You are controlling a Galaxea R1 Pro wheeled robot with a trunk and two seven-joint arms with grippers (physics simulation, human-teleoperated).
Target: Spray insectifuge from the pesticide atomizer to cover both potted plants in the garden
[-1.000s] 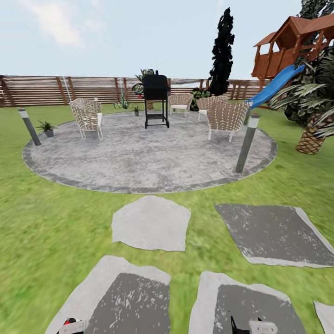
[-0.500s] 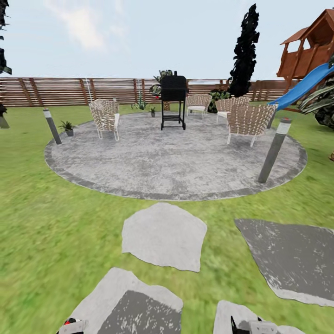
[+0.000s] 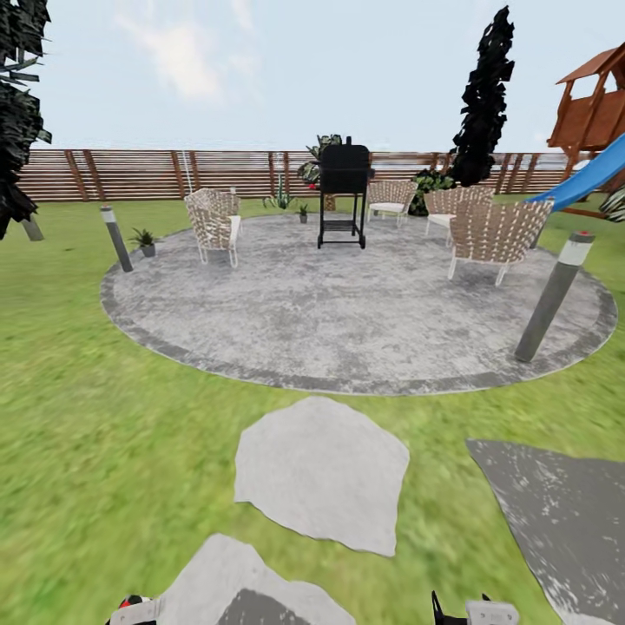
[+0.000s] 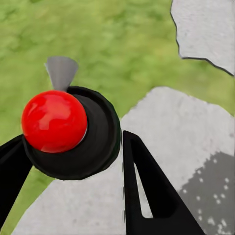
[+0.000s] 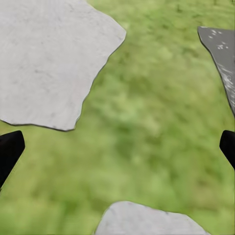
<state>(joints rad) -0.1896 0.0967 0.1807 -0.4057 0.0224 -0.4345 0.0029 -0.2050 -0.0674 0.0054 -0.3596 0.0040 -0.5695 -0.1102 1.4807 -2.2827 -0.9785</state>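
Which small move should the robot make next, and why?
Probably keep rolling forward over the stepping slab toward the round patio. The potted plants stand far off at its rim, no atomizer is discernible, and the right gripper is open and empty.

Round patio point(image 3: 347, 304) nearer, shifted right
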